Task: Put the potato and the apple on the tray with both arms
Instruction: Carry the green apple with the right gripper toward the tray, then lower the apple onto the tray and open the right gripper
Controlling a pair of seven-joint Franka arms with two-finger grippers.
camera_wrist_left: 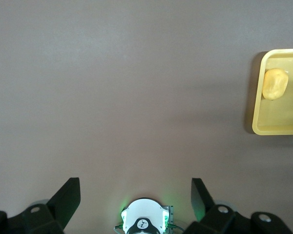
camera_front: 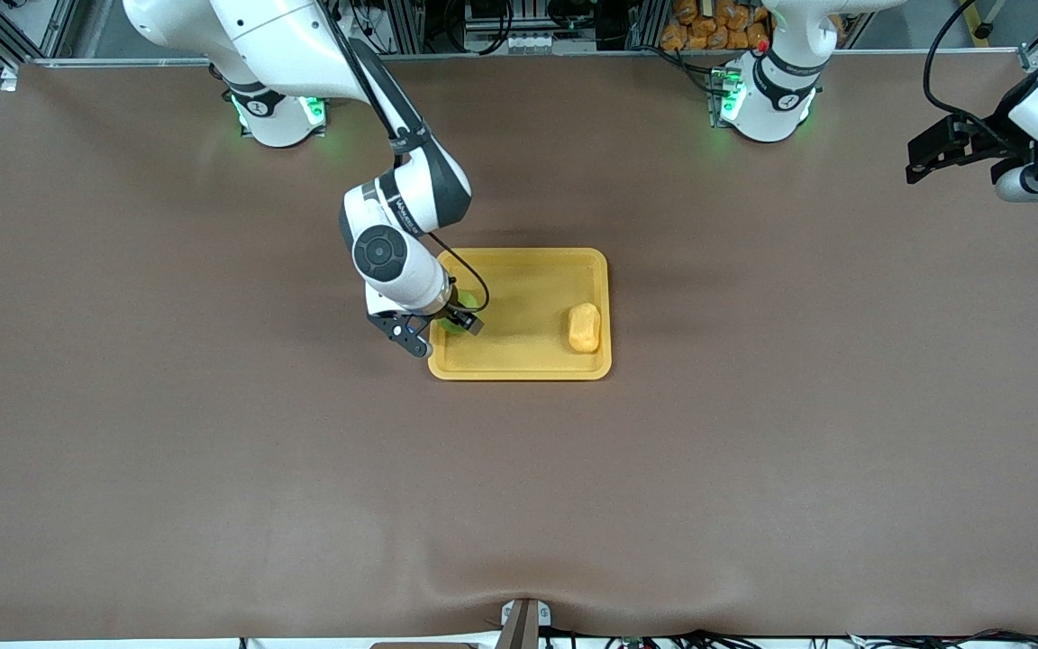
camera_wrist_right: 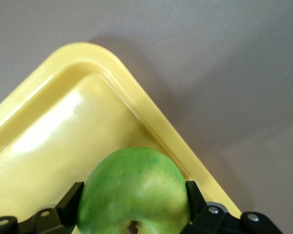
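**Front view: the apple is over the tray, the potato is already in**

Front view, going from left to right. The right arm reaches down from its base to the tray's (camera_front: 519, 368) end nearest it. Its right gripper (camera_front: 443, 325) is closed on the apple (camera_front: 456, 323), which peeks out green under the wrist. The right wrist view shows why it is held this way: one black finger (camera_wrist_right: 72, 199) presses each side of the apple, so the round fruit cannot roll or slip. The apple hangs just inside the tray's rim, near a corner, so it looks ready to be set down. Whether it touches the tray floor yet cannot be told.

Next comes the potato (camera_front: 584, 327). It lies in the tray at the end toward the left arm, close to the rim. Nothing holds it. That half of the job looks done.

Last, the left gripper (camera_front: 938, 149) hangs high over bare table at the left arm's end. Its fingers are spread wide and hold nothing. This arm waits out of the way, well apart from the tray.
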